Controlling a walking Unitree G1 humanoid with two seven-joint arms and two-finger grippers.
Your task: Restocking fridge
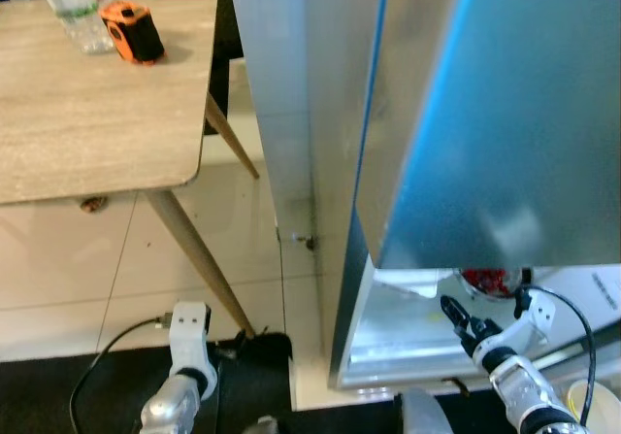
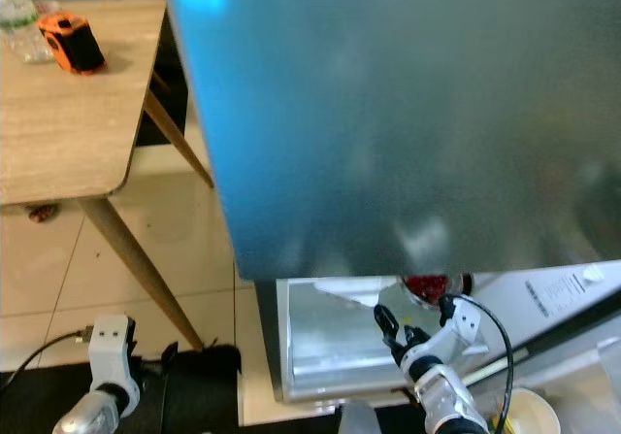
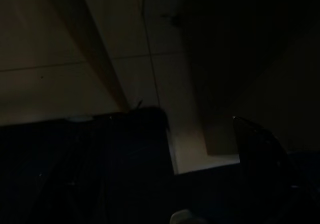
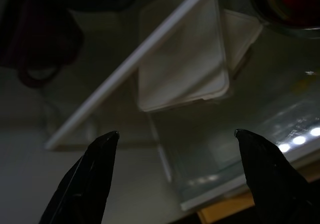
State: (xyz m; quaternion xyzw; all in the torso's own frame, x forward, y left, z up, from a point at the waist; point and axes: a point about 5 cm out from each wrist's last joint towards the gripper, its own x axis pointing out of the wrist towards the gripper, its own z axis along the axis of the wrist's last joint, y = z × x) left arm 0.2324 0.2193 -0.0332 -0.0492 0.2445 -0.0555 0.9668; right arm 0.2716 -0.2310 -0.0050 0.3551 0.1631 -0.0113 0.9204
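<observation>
The upper fridge door [image 1: 505,114], a big blue-grey panel, stands shut close before me. Under its lower edge I see the lit inside of the fridge, with a glass shelf [image 4: 250,119] and a white drawer [image 4: 182,68]. A clear bowl of red fruit [image 1: 493,281] sits on that shelf, and its rim is also in the right wrist view [image 4: 290,8]. My right gripper [image 1: 456,316] is low at the fridge opening, just left of the bowl. It is open and empty, with its fingertips [image 4: 107,141] wide apart. My left arm [image 1: 189,332] hangs idle at the lower left.
A wooden table [image 1: 87,114] stands on my left with a water bottle [image 1: 76,7] and an orange-and-black device [image 1: 134,31] on it. Its slanted leg [image 1: 194,250] reaches down to a black mat [image 1: 58,385]. A pale cup [image 2: 529,415] is at the bottom right.
</observation>
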